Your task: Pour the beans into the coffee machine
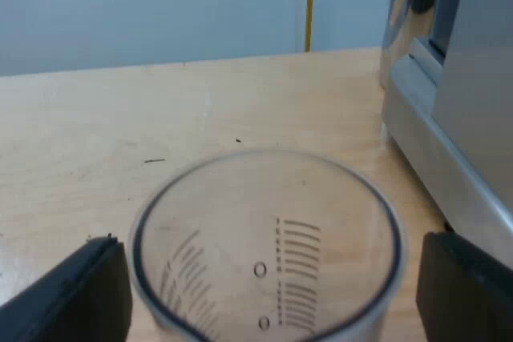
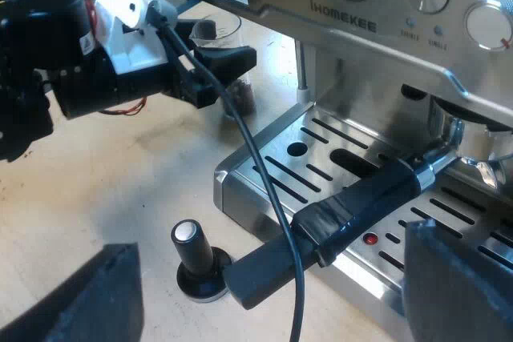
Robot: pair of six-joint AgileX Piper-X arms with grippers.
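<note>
Left tool [image 1: 268,294] is spread wide either side of the measuring glass [image 1: 264,222], which stands on the worktop [image 1: 96,134] just beside the espresso machine [image 1: 457,118]. I'd close gently, centred, holding it upright.

Lab — bare tabletop [image 1: 96,118], espresso machine [image 2: 361,30]

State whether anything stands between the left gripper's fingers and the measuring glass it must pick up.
Nothing visible does: the measuring glass stands right between the left gripper's open fingers, with no other object in the gap.
</note>
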